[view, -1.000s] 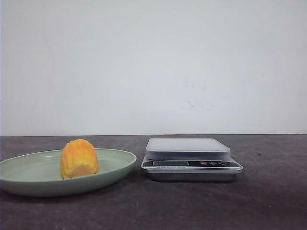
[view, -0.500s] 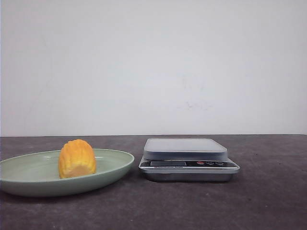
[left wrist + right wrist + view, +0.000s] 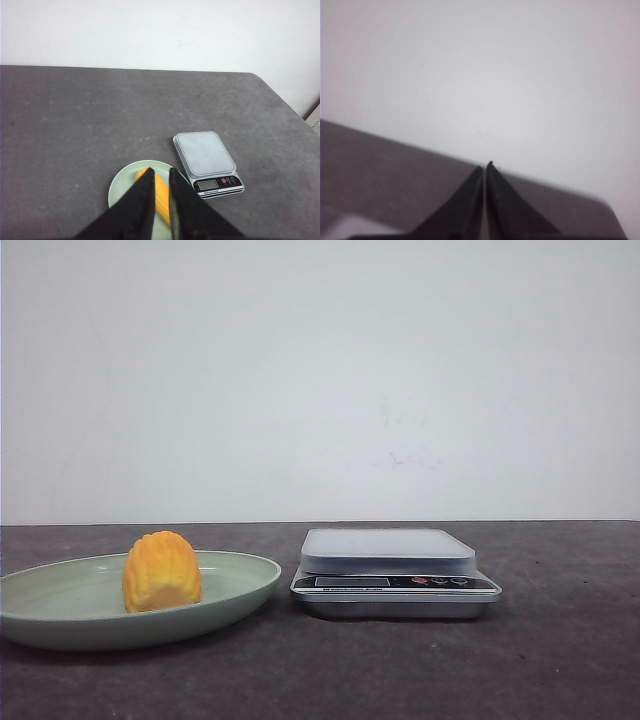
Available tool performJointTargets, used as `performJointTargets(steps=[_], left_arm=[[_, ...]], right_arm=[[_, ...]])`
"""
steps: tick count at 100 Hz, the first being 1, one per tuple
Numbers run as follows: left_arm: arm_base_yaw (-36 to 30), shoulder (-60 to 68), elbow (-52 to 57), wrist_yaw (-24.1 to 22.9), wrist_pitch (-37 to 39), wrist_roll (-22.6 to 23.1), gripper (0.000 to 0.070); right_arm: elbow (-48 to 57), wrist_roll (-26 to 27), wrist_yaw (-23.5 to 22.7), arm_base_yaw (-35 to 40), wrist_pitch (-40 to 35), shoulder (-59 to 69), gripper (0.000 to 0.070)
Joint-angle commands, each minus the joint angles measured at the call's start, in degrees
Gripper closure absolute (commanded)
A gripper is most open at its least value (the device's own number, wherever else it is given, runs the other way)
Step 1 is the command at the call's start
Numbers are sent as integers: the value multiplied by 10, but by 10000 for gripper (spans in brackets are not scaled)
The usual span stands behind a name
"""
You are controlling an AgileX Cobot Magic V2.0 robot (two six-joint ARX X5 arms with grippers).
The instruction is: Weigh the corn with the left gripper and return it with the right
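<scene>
The short, ridged yellow-orange piece of corn cob (image 3: pixel 162 572) is seen lying in the shallow pale-green round plate (image 3: pixel 60 623), which is set at the left of the dark grey table (image 3: pixel 560 660), presumably so that it falls within the left arm's reach. Just beside the plate, to its right, the flat silver kitchen scale with a pale weighing platform (image 3: pixel 390 550) is placed, close enough for a short transfer; nothing rests on its platform, so the weighing is judged already over.

In the left wrist view, the black left gripper (image 3: pixel 160 173) is shown narrowly parted and holding nothing. The corn (image 3: pixel 161 197) is seen through the gap between the fingers, below and beyond the tips and well apart from them. A descent and a wider opening are probably no longer needed.

In the right wrist view, the black right gripper (image 3: pixel 485 166) is closed on nothing, pointed over the table edge towards the wall; no corn is visible near it.
</scene>
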Motion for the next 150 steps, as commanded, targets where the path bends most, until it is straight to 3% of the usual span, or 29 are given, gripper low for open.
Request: performJointTargets(steps=[1,23,52,72,82,150], left_arm=[[-3,3,9,-2,6,-3,684],[-3,3,9,-2,7,-3,684],[-3,3,9,-2,6,-3,684],[-3,3,9,-2,6,-3,684],[-3,3,10,-1,6,-3,684],[-3,3,10,-2,7,-3,684]], right_arm=[[-75,35,0,-42,12,-40,695],[-243,78,-36,-86,49,-129,695],[-350,80,-55,-86,79,-203,695],[-349,80,-62,-86,3,-212,695],[-349,80,-38,-83,4,-212,695],[-349,75,-40,-94,14,-212,695]])
